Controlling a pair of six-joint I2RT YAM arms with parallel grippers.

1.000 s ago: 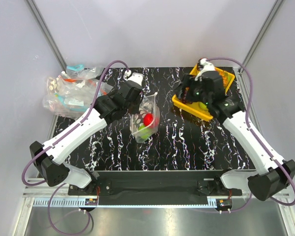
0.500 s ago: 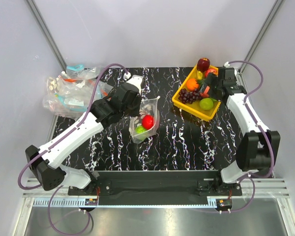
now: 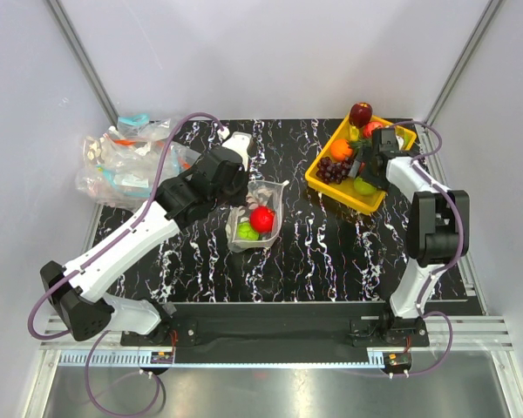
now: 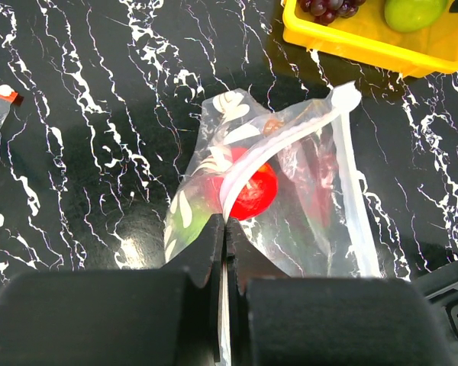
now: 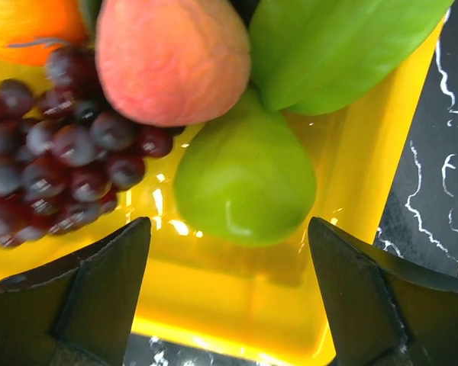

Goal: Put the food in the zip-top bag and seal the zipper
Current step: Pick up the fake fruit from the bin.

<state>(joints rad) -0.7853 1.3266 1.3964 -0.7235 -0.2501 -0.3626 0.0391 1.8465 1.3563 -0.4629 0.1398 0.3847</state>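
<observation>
1. Looking from the top: the right gripper [image 3: 367, 165] has swung in low over the yellow tray [image 3: 331, 190]. The zip-top bag [image 3: 254, 222] has stayed in place.
2. Left wrist: the left gripper [image 4: 225, 229] pinches tight on the zipper [image 4: 282, 137]. A red fruit [image 4: 252, 194] sits inside the bag.
3. Right wrist: the fingers are wide apart and hold nothing, just above a green pear [image 5: 244, 187]. The peach [image 5: 172, 57] is cut off at the top.

Clear crinkled plastic bag [image 4: 320, 191], glossy smooth pear [image 5: 244, 183], shiny yellow plastic tray [image 5: 237, 305]
</observation>
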